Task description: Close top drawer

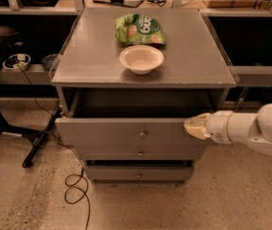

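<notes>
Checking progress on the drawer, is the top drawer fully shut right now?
No, the top drawer stands pulled out, its dark inside open to view, with the gripper at the right end of its front.

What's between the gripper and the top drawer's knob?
Only bare drawer front, in the camera view: the gripper is at the right end of the top drawer, knob at its centre.

One grey cabinet [88, 56] has three drawers: one wide top drawer [102, 132], pulled out, and two narrower ones below it, the middle drawer [174, 153] and the bottom drawer [112, 173]. Each front carries one knob [142, 134], three in all. On the cabinet sit one white bowl [141, 59] and one green snack bag [140, 29]. One gripper [197, 126] is at the right end of the top drawer's front. One black cable [76, 188] loops on the floor.
</notes>
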### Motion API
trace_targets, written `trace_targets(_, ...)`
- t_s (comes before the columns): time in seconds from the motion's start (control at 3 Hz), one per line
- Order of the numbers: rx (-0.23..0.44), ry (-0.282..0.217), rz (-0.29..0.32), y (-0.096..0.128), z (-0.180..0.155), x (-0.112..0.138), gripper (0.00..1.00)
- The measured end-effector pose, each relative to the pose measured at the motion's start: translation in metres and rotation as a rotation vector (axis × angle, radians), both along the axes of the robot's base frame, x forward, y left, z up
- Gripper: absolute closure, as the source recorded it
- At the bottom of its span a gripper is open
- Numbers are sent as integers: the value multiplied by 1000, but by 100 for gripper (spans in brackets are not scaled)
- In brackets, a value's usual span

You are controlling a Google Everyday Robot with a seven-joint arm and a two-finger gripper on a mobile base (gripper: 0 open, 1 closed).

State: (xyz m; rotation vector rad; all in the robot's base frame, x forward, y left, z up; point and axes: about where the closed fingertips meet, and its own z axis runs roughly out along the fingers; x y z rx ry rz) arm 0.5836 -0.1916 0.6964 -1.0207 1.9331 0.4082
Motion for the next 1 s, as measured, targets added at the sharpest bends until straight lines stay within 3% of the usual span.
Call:
trace_targets(0.33, 0, 0, 0, 0, 0, 0, 100)
trace_targets(0.67, 0, 0, 0, 0, 0, 0, 84)
trace_targets(1.0, 0, 0, 0, 0, 0, 0, 61)
